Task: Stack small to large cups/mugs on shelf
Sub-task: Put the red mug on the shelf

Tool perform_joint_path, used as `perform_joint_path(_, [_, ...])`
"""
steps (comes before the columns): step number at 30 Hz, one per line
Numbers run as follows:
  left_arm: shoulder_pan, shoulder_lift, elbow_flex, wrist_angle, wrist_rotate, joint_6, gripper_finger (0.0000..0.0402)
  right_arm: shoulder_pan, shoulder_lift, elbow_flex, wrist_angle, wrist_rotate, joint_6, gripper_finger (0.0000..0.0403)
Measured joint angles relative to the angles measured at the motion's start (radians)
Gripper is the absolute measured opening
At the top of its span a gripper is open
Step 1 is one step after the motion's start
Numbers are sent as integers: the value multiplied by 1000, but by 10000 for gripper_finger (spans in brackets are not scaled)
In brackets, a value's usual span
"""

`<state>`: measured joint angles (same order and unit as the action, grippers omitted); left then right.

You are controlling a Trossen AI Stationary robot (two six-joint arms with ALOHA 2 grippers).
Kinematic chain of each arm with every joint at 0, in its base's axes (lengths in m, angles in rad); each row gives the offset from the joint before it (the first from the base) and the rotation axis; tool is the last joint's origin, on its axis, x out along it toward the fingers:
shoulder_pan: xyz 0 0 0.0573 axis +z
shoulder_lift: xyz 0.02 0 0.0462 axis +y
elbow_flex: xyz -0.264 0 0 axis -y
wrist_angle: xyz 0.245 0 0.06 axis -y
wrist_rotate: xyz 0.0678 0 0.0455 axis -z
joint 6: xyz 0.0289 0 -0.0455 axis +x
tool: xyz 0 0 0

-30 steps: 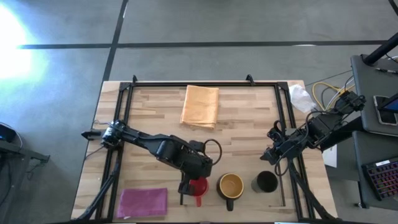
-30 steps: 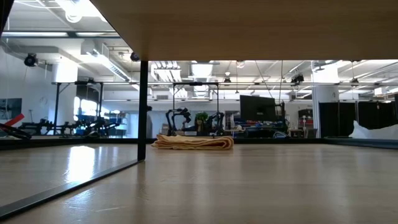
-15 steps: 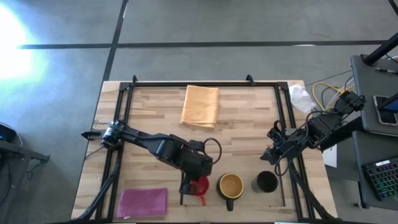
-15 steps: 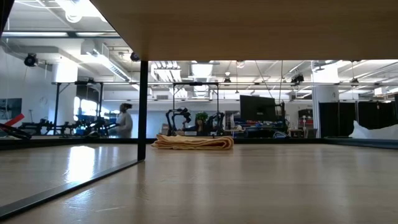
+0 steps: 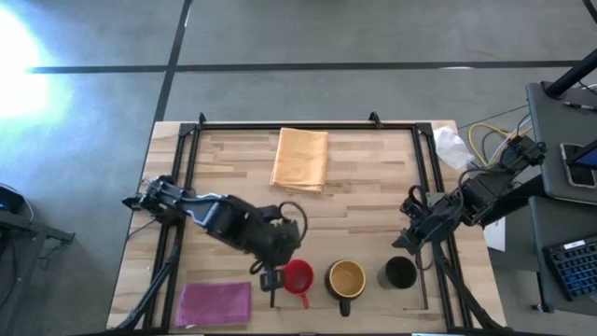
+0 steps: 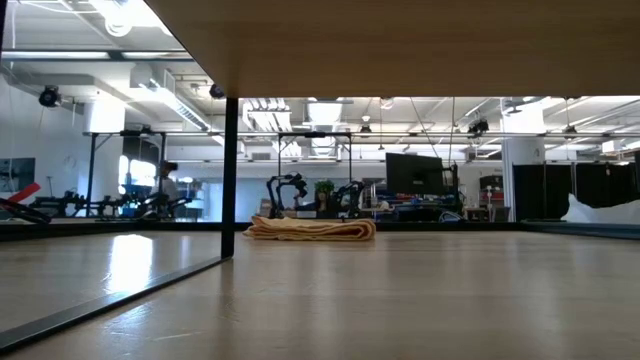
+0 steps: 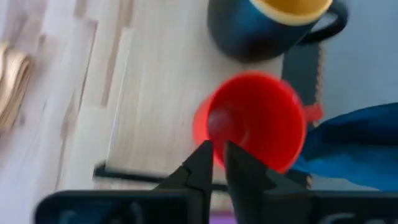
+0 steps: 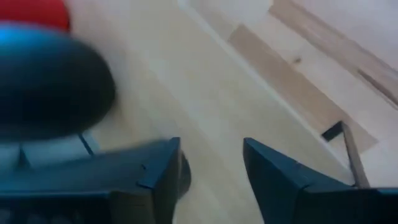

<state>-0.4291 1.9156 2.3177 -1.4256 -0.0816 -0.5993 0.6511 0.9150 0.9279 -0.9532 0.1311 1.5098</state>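
your left gripper (image 5: pixel 271 278) is clenched with nothing in it just beside the red mug (image 5: pixel 298 277) at the worktop's (image 5: pixel 373 187) near edge; it looks light, rigid, slick, so pinch its rim wall; right gripper (image 5: pixel 411 235) idles released.

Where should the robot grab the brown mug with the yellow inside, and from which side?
Probably by the rim of the brown mug, coming straight down from above: it stands upright, mouth open. Pinch the wall on the far side, since the red mug and black mug flank it and its handle points to the near table edge.
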Motion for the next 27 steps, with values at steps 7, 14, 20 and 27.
perform_joint_path(7, [-62,-2,-27,-85,-73,-143,4,93,9,80,-155,174,-71,41])
perform_joint_path(14, [-90,-2,-47,-99,-130,-262,1,97,14,304,-238,488,-192,9])
perform_joint_path(20, [-144,-2,-47,-146,-163,-383,0,147,113,540,-222,526,-375,9])
perform_joint_path(27, [-195,-4,-73,-146,-221,-441,0,205,353,784,-300,513,-470,8])
